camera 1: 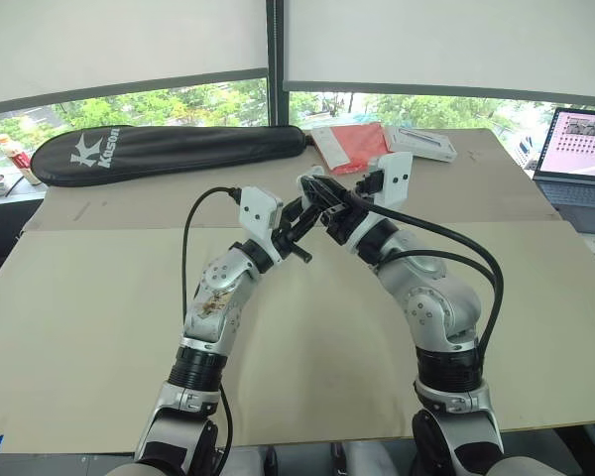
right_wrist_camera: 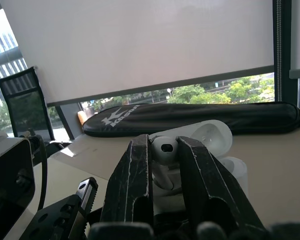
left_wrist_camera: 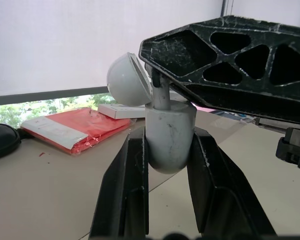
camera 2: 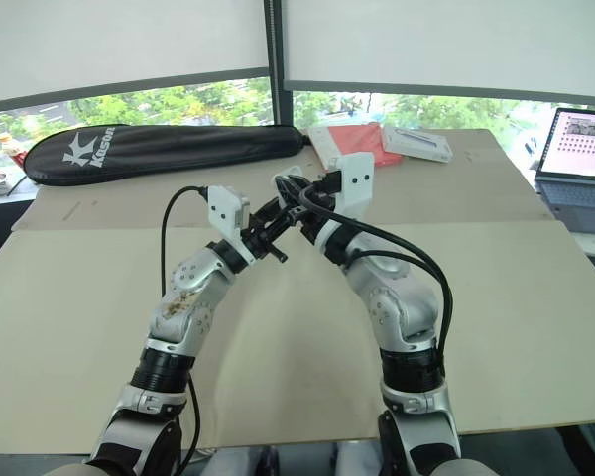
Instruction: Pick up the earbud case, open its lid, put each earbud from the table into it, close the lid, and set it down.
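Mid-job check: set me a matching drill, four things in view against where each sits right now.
1 earbud case
2 earbud
3 racket bag
4 laptop

A along the far edge of the table
B pinched in the right jaws
C far right, screen lit
D gripped in the left jaws, lid open

Pairs: 1-D, 2-B, 3-A, 4-C

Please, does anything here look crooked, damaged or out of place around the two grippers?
Nothing stands out. The earbud case sits upright in the left gripper, with its lid tipped open. The right gripper pinches an earbud right at the case's opening. Nothing looks spilled or broken.
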